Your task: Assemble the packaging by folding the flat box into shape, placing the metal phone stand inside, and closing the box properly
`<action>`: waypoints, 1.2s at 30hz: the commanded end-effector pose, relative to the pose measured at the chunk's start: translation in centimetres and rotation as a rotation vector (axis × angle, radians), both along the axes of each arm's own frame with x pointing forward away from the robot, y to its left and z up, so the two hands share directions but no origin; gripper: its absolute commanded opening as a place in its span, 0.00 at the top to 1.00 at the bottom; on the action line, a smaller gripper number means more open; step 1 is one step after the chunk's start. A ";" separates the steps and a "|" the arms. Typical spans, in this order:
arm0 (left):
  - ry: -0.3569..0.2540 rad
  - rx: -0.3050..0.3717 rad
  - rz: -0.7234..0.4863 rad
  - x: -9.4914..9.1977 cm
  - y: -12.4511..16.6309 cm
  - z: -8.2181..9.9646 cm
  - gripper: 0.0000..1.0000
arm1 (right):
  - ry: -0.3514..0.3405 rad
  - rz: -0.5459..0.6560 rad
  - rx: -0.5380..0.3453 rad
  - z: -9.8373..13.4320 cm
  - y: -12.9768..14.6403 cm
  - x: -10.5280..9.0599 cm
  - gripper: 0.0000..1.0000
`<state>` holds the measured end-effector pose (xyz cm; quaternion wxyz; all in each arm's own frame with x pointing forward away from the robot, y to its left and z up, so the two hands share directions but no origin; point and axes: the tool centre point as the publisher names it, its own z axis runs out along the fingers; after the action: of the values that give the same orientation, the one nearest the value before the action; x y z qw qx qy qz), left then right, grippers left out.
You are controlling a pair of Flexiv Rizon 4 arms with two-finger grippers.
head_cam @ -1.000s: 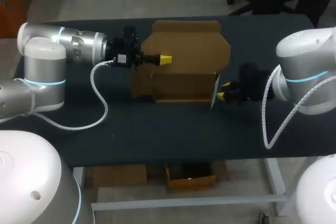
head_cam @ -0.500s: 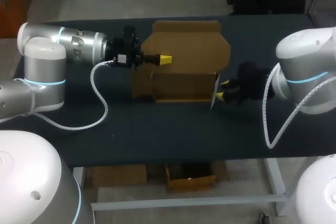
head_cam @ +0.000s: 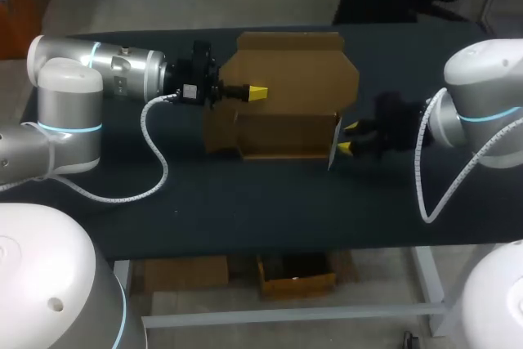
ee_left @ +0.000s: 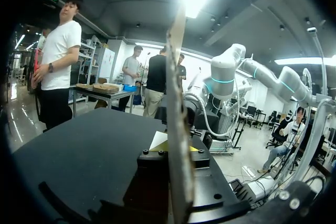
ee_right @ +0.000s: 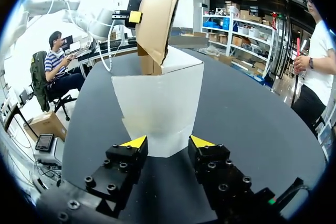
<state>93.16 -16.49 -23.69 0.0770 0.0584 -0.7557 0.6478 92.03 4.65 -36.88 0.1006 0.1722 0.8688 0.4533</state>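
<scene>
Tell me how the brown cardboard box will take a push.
The brown cardboard box looks thin-walled, so probably light and apt to slide. Its white flap by the right gripper likely bends easily. The left gripper may steady it.

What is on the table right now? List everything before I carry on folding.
brown cardboard box: one, brown, partly folded, mid-table, large panel raised.
white side flap: one, white, at the box's right end.
metal phone stand: none seen.
black table: one, black, under everything.
left gripper: one, yellow-tipped, shut on the box's raised panel.
right gripper: one, yellow-tipped, open, just short of the white flap.
</scene>
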 end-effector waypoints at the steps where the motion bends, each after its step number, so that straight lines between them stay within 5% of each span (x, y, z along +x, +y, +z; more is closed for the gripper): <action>1: 0.000 0.001 0.000 0.0 0.1 -0.4 1.00 | -0.006 0.009 0.008 -0.2 -0.1 0.1 0.52; 36: 0.000 0.001 0.000 0.0 0.1 -0.4 1.00 | -0.038 -0.071 -0.001 -0.2 2.2 0.1 0.51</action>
<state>93.17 -16.49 -23.69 0.0769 0.0585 -0.7557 0.6478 92.54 6.33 -37.07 0.1248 0.1896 0.8612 0.4547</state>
